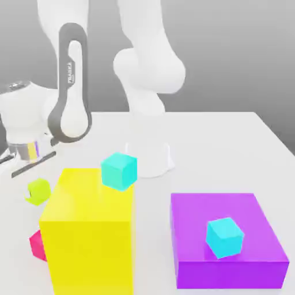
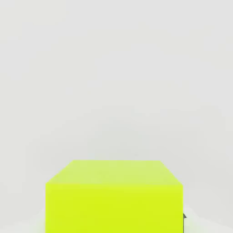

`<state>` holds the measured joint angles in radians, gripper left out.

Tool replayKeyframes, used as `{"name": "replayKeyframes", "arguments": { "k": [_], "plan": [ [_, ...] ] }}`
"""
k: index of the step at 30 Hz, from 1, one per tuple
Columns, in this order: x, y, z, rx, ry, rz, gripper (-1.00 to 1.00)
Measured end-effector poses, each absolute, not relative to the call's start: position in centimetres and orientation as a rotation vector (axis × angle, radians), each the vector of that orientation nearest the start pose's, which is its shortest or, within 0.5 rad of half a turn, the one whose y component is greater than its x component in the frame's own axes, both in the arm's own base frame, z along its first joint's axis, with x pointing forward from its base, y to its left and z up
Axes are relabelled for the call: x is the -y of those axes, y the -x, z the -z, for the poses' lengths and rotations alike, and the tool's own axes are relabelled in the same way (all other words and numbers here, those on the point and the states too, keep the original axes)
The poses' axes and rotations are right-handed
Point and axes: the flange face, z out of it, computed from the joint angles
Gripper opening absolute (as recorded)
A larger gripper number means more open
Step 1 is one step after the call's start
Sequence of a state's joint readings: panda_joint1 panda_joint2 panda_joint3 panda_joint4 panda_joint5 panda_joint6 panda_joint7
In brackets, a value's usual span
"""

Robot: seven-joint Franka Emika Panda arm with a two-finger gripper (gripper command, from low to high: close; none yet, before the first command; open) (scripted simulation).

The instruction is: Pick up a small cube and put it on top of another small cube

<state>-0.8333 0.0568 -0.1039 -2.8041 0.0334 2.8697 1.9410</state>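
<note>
Two big blocks sit nearest in the exterior view. At front, on that view's left, is a tall yellow block; on the right is a lower, wider purple block. A cyan cube rests on the purple block's top, turned a bit askew. A pink-red cube peeks out by the yellow block's lower left edge, partly hidden behind it.

Farther back, a second cyan cube sits on the yellow block's top at its rear right corner. The small lime cube is just off the yellow block's rear left corner, tilted, w/ white table around it. Can't tell whether it rests on the table or is lifted off it.

Just above the lime cube, at the view's left edge, is the white hand w/ the gripper pointing down. Its fingers are closed, but can't tell whether they clamp the cube or sit apart from it. In the hand view the lime cube looms close against the plain white table.

Farthest back, the arm's white base stands at the table's middle, w/ the grey-and-white links rising above it.
</note>
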Motion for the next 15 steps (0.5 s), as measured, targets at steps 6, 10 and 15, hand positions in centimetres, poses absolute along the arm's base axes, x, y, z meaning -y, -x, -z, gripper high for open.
{"name": "replayKeyframes", "arguments": {
  "k": [6,10,15],
  "plan": [
    [31.2,-32.2,-27.5,-2.895,0.644,0.168,-1.00],
    [23.7,-41.7,-32.6,-2.684,1.018,0.169,-1.00],
    [9.3,-48.3,-35.5,-2.456,1.492,0.082,-1.00]
  ]
}}
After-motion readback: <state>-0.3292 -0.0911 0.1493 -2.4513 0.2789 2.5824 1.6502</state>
